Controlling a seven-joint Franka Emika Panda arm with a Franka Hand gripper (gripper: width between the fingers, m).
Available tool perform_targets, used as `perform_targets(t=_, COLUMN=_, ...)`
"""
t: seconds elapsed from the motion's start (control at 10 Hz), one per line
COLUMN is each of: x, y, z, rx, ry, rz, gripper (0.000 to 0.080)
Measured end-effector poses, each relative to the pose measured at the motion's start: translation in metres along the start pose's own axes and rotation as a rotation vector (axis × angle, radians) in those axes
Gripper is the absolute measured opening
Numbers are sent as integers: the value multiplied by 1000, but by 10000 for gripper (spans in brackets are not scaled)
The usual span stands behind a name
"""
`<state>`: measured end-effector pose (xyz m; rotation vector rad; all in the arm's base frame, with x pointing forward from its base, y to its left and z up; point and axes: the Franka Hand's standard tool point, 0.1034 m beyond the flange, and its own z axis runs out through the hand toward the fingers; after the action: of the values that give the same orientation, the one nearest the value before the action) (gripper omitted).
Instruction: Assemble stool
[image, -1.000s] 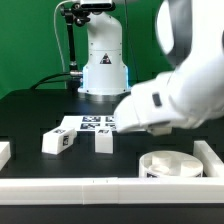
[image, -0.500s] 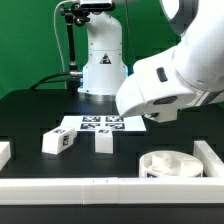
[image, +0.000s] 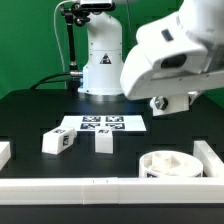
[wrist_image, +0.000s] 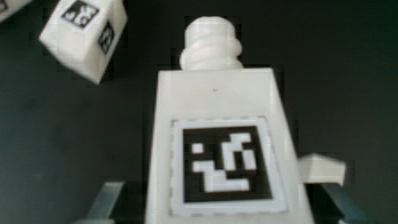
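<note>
You are in the carrying stage of fitting a leg. The end effector (wrist_image: 217, 185) has one leg and no leg is in the seat (image: 168, 164) yet.

The wrist view shows the held leg (wrist_image: 214, 100) lying lengthwise between the two fingers (wrist_image: 324, 168), tag face toward the camera. Its stepped peg points away from the wrist. The jaws are about half open and pinch the leg's sides near the tagged end. The leg looks square in the grip, not skewed. In the exterior view only part of the held leg and the fingertips show below the hand, so judge the hold from the wrist camera alone.

The seat lies flat on the dark surface (image: 30, 115) at the exterior view's right, tucked into the corner formed by the white rails (image: 100, 185). A loose leg (image: 57, 141) and a second loose leg (image: 103, 141) lie apart from each other in front of the marker board (image: 100, 124). Both are well away from the seat. Both of them show at the edge of the wrist view.

Your next move, as I judge it, is to bring the held leg over the seat, peg downward, and line the peg up with a socket. The sockets cannot be made out from here, so check the alignment before you press down. Keep the grip firm. A leg that tilts in the fingers will likely jam at the socket mouth.
</note>
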<state>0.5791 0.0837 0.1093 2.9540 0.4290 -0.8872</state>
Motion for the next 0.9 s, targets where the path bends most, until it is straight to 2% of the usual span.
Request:
perform_targets(t=0.3, x=14, y=2, z=-3, rx=-19, ry=205, rz=-1, gripper=338)
perform_targets(t=0.4, x=23, y=0, z=-6, rx=-12, ry=301, rz=2, gripper=338)
perform_targets(t=0.6, x=32, y=-3, z=-21, rx=-5, ry=407, rz=10, gripper=338)
perform_targets(t=0.7, x=43, y=-4, z=-31, rx=-6, ry=493, rz=12, gripper=338)
perform_targets(t=0.9, x=46, y=-1, z=-30, rx=-26, ry=655, rz=16, gripper=338)
